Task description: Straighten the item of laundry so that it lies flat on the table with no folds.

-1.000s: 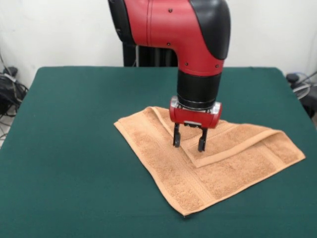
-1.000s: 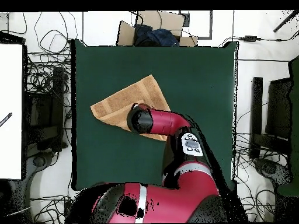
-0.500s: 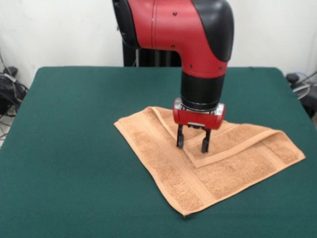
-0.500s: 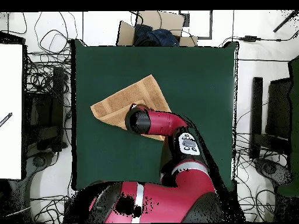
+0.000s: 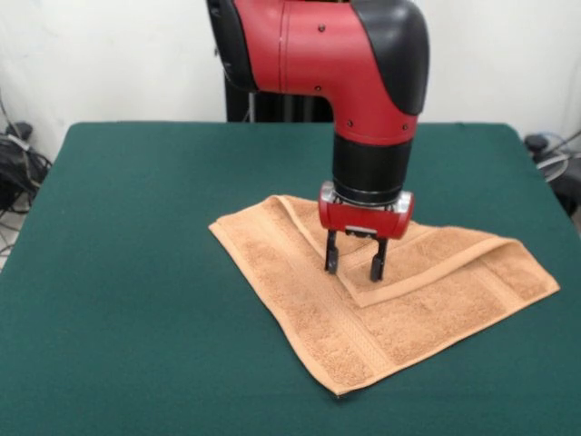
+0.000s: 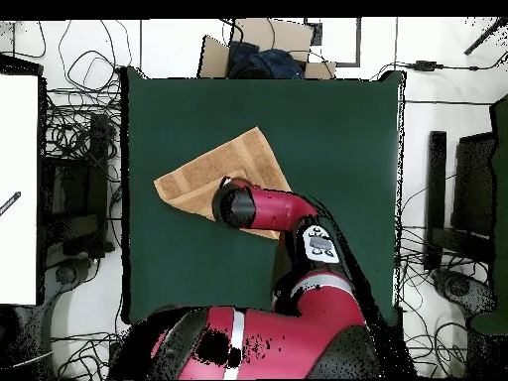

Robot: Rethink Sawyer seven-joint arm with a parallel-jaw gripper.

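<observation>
The item of laundry [image 5: 300, 282] is a light orange-tan towel lying on the green table [image 5: 136, 227], right of centre in the front view. One corner is folded over onto the rest, and its tip points toward the near side. My gripper [image 5: 354, 266] hangs straight down over that folded flap, open, its two fingertips just above or touching the cloth near the flap's tip. From overhead the towel [image 6: 203, 174] shows as a tilted patch, and the arm [image 6: 263, 208] hides its lower right part along with the gripper.
A cardboard box [image 6: 263, 55] with dark contents stands beyond the table's top edge in the overhead view. Cables and equipment lie around the table on both sides.
The gripper has shifted slightly right over the folded flap since a second ago. In the last half second it has hardly moved. The towel lies as before.
</observation>
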